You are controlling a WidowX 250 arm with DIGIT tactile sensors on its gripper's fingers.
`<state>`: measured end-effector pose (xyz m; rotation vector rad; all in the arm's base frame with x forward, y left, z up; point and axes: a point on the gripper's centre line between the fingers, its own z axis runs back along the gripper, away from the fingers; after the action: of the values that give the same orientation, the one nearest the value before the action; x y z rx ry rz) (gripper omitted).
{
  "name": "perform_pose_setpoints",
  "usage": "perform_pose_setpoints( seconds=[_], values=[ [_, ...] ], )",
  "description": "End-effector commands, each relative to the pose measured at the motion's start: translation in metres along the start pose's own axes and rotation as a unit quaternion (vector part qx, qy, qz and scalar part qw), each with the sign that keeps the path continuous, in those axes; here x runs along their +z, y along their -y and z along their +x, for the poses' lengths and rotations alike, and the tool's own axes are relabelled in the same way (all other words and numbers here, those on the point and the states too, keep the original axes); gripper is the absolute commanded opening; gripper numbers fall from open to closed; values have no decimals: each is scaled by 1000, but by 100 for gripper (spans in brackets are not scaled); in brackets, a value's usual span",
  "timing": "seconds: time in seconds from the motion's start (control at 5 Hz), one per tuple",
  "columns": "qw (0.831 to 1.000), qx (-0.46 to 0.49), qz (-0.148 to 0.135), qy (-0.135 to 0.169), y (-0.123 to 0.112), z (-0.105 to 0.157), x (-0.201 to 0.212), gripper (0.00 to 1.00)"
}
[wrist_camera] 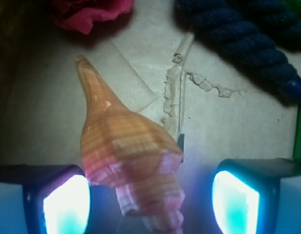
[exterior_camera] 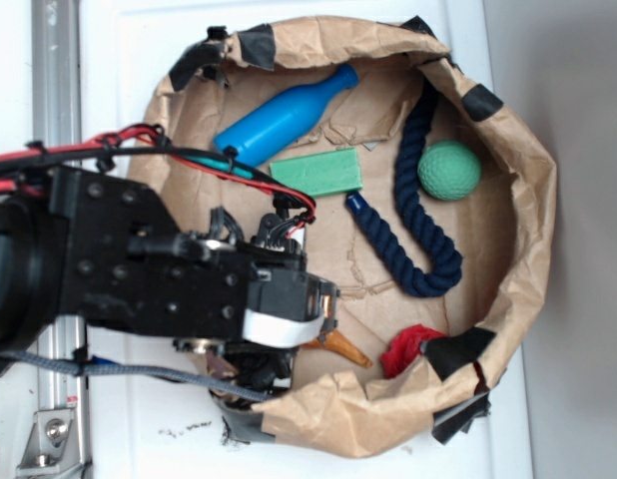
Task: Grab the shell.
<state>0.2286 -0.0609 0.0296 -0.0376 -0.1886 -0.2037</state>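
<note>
Amber-brown, glossy, ribbed: the shell lies on the creased paper floor of the brown paper basin, near its bottom edge. Its wide knobbly end, pale and pinkish in my lamp glare, sits between my pads; the long smooth orange point runs away from me toward the red cloth lump.

My pincer is spread wide, nothing grasped. The left pad is just beside the shell's flank, maybe touching, I cannot tell. The right pad stands clear, bare paper between it and the shell.

Exterior view: only the orange tip shows past my black wrist. Twisted navy rope curves through the basin's middle. Smooth blue plastic bottle and flat green block lie toward the top edge; dimpled green ball toward the right wall.
</note>
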Motion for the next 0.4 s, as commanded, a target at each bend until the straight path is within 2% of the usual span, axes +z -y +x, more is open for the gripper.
perform_pose_setpoints(
  seconds=[0.0,0.2],
  values=[
    [1000,5,-4,-16,-3,18,-10,0],
    [999,32,8,-26,-13,34,1,0]
  ],
)
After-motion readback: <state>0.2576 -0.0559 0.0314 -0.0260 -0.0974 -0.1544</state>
